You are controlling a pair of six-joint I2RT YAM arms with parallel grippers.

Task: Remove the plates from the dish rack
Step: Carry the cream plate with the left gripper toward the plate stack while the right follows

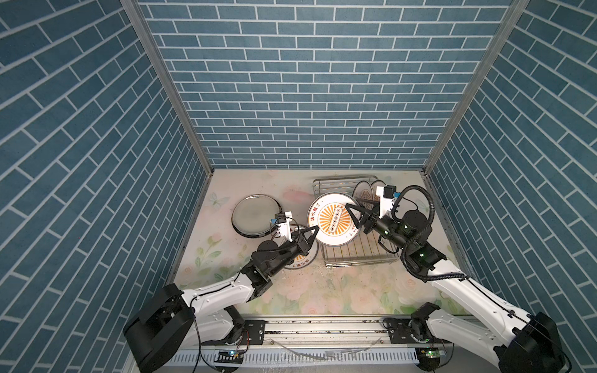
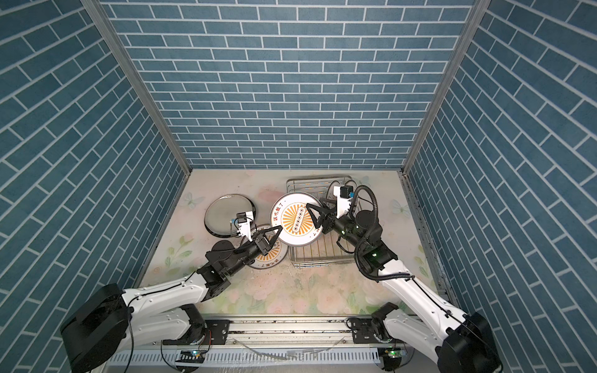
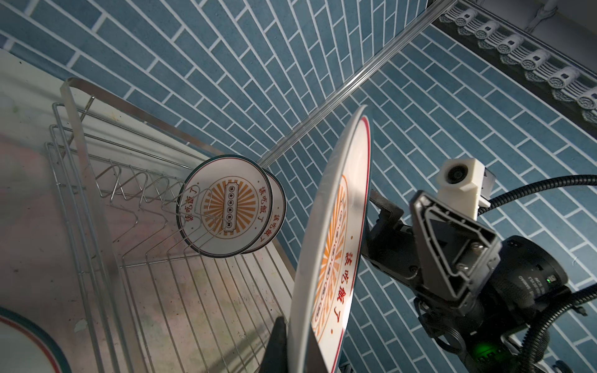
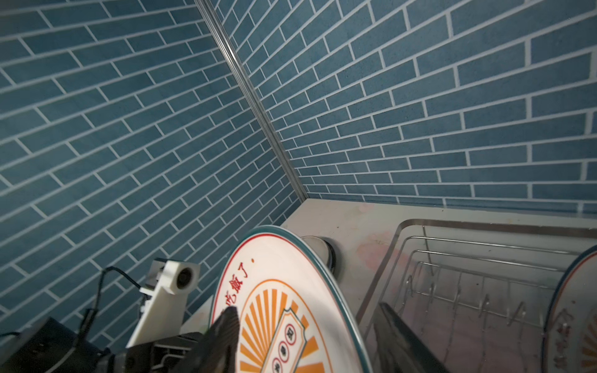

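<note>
Unloaded, on tabletop: grey plate, one sunburst plate. In transit: raised plate over the dish rack edge, left tool clenched on its rim, right tool released, jaws astride it. I count two upright plates left in the prongs.

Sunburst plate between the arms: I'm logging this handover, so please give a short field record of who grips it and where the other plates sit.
held: sunburst plate, raised and tilted beside the dish rack
left tool: shut on its rim
right tool: open, jaws astride the opposite rim
in rack: two more sunburst plates, upright
on table: grey dark-rimmed plate; fourth sunburst plate, under the left arm
</note>
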